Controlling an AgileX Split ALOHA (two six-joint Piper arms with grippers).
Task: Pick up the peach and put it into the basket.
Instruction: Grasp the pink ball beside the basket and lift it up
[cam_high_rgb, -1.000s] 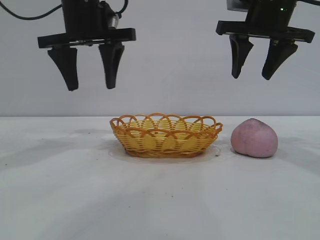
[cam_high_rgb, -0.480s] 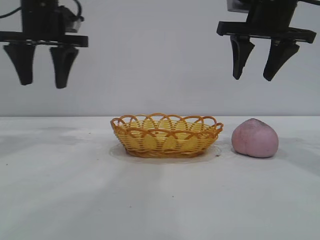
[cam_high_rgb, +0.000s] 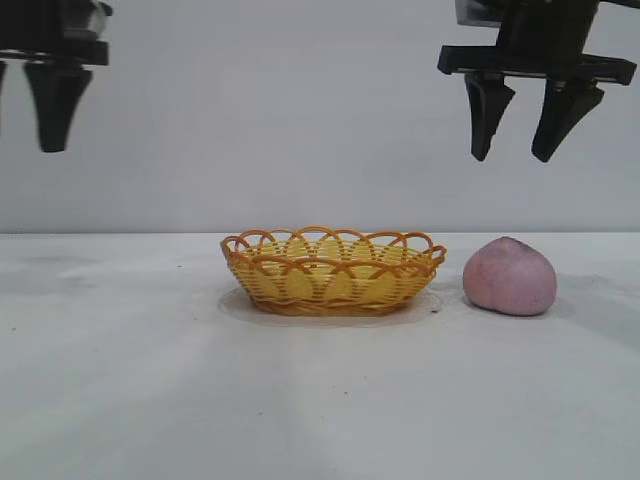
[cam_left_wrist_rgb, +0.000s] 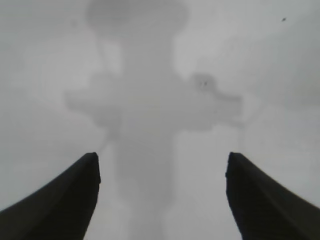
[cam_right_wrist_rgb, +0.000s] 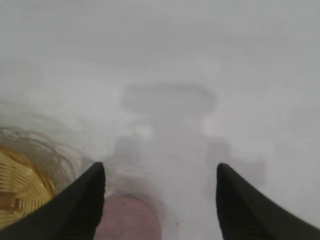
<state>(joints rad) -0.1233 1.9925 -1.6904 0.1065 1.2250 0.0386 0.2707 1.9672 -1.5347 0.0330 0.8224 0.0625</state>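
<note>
The right gripper (cam_high_rgb: 523, 155) hangs at the upper right of the exterior frame with its two dark fingers (cam_high_rgb: 484, 125) spread apart and nothing between them, the tips pointing down. It sits high above the table (cam_high_rgb: 130, 400), roughly over the peach (cam_high_rgb: 509, 276) and well clear of it. In the right wrist view the same gripper (cam_right_wrist_rgb: 160, 175) shows as two black fingers with a wide gap, the peach (cam_right_wrist_rgb: 127, 217) lying at the lower edge between them, closer to one finger, and a slice of the basket (cam_right_wrist_rgb: 20, 192) at the lower left corner. The left gripper (cam_high_rgb: 25, 145) is at the upper left edge of the exterior frame, partly cut off by it, also high above the table; in the left wrist view the gripper (cam_left_wrist_rgb: 161, 167) has its fingers (cam_left_wrist_rgb: 75, 200) released and wide apart over bare table (cam_left_wrist_rgb: 280, 75), empty. The peach rests on the table at right of centre in the exterior frame, just beside the basket (cam_high_rgb: 332, 271) but apart from it. The basket sits at the centre of the frame, empty of fruit.
</note>
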